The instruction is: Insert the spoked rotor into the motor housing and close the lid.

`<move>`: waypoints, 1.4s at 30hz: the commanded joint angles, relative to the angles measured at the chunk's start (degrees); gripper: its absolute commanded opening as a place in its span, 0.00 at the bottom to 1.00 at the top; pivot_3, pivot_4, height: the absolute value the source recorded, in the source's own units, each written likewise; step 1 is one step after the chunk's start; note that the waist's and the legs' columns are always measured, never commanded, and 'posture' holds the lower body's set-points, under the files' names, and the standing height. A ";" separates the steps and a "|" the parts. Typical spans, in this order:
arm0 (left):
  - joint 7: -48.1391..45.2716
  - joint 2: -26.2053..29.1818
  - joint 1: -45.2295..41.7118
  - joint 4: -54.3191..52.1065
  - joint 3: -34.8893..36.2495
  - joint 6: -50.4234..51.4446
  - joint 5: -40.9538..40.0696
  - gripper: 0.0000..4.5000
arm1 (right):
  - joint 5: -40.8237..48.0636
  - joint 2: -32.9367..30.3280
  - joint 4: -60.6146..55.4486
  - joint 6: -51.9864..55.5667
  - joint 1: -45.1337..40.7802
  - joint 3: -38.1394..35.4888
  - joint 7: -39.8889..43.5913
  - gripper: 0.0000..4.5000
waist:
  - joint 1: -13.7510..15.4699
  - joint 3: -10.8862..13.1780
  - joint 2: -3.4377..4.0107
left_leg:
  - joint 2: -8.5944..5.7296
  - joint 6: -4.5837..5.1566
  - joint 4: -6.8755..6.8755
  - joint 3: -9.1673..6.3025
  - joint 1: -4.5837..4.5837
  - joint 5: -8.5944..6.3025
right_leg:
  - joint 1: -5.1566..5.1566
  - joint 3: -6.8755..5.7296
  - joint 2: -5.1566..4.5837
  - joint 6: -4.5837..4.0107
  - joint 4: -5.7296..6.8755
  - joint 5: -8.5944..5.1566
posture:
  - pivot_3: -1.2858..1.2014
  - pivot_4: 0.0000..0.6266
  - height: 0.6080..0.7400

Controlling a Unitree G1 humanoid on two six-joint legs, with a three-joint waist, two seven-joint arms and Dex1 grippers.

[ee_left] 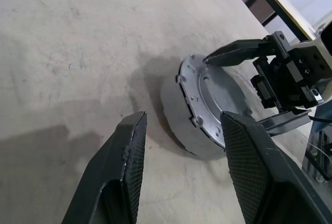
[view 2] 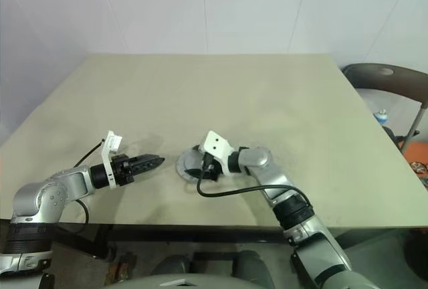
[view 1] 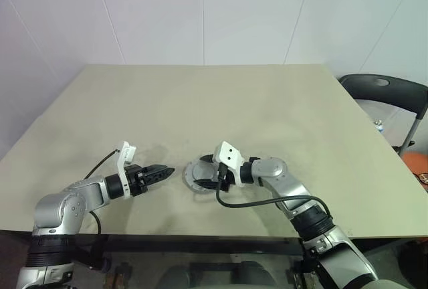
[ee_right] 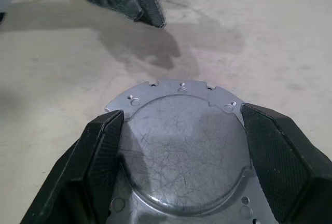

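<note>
Bare lab or office room — white walls (view 1: 200, 8), plain table (view 1: 200, 102), chair (view 1: 388, 95).

A large table (view 1: 214, 115) with a matte beige top is seen, its surface faintly scuffed and marked. Near its front edge, about midway across, a round grey metal lid (ee_right: 184, 141) is found, flat with a scratched raised centre and a flange with small holes, over a grey round body resting on the tabletop.

One lid (ee_right: 181, 141), one table (view 1: 267, 115), one chair (view 1: 391, 98)
</note>
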 commanded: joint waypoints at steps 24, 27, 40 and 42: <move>-0.14 -0.23 -1.06 -0.99 0.49 -0.84 -0.54 0.54 | 3.80 4.71 -0.48 5.46 -1.96 -4.39 -4.10 0.73 | -0.15 0.00 0.00 | -0.02 -0.03 -0.01 -0.03 -0.02 0.01 | -0.07 0.04 0.02 -0.01 0.03 0.01 | 0.52 0.00 1.00; -0.03 -0.32 -1.04 -1.01 0.57 -0.78 -0.59 0.54 | 3.25 4.28 -0.15 4.70 -1.77 -3.89 -3.97 0.73 | -0.14 0.00 0.01 | -0.02 -0.03 -0.01 -0.04 -0.02 0.01 | -0.07 0.05 0.02 -0.01 0.04 0.01 | 0.52 0.00 1.00; 0.27 -0.32 -0.82 -1.45 0.89 -0.47 -0.90 0.54 | -0.68 2.17 1.60 -1.32 -0.62 0.57 -1.76 0.73 | -0.21 0.00 0.00 | -0.02 -0.03 -0.01 -0.03 -0.01 0.01 | -0.06 0.04 0.03 -0.01 0.04 0.01 | 0.52 0.00 1.00; 0.37 -0.37 -0.86 -1.63 0.90 -0.40 -0.97 0.54 | -0.80 2.59 2.19 -1.69 -0.55 0.50 -2.34 0.73 | -0.26 0.00 0.00 | -0.02 -0.03 -0.02 -0.03 0.00 0.01 | -0.06 0.04 0.04 -0.01 0.04 0.01 | 0.52 0.00 1.00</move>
